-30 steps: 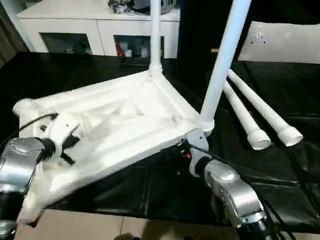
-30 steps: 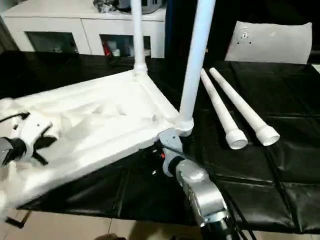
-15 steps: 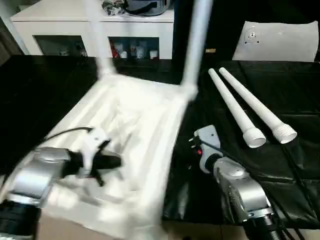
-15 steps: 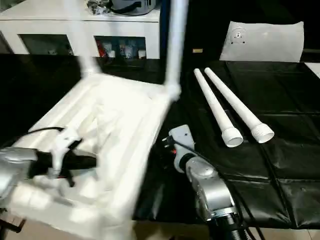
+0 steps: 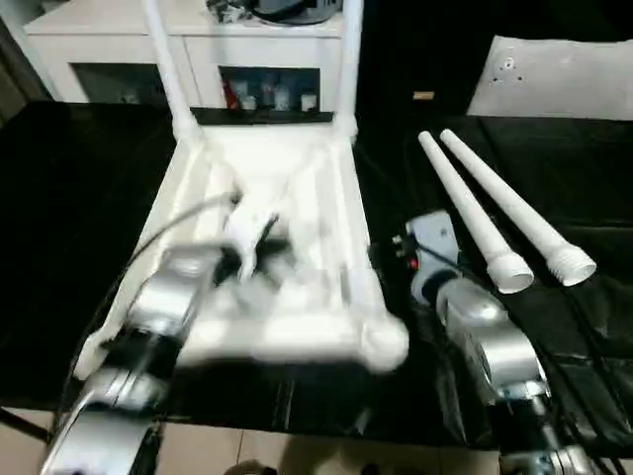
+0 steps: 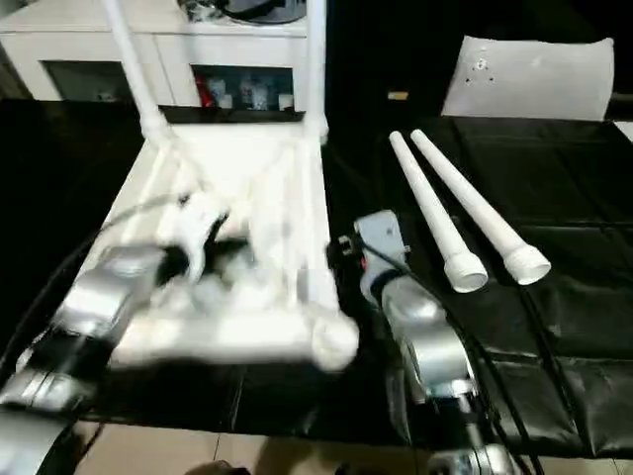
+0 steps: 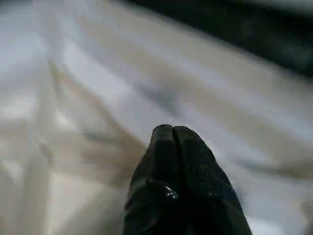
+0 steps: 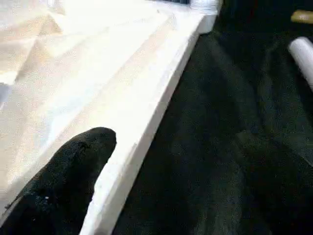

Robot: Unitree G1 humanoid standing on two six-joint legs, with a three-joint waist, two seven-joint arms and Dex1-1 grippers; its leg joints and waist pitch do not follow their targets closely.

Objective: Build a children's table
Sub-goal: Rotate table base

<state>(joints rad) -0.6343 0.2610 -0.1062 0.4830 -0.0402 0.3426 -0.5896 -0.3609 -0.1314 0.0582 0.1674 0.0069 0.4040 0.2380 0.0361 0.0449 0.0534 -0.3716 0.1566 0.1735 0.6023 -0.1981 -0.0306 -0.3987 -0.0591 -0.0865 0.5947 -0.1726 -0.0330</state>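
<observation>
Our left gripper [image 7: 168, 134] is clenched empty over the tabletop [image 5: 297, 327]; the right gripper [image 8: 146, 161], spread wide, straddles the tabletop's rim. A careless shove could slide the tabletop off the front edge, or tip its two standing legs [image 5: 348, 59].

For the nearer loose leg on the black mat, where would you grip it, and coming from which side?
Grip the nearer loose leg around mid-shaft, probably from straight above with the fingers across its width. It lies flat on the black mat, and the second loose leg lies close alongside, leaving little room for a sideways approach. The wide collared end points toward the robot, so the open right gripper, already nearby, suits best.
</observation>
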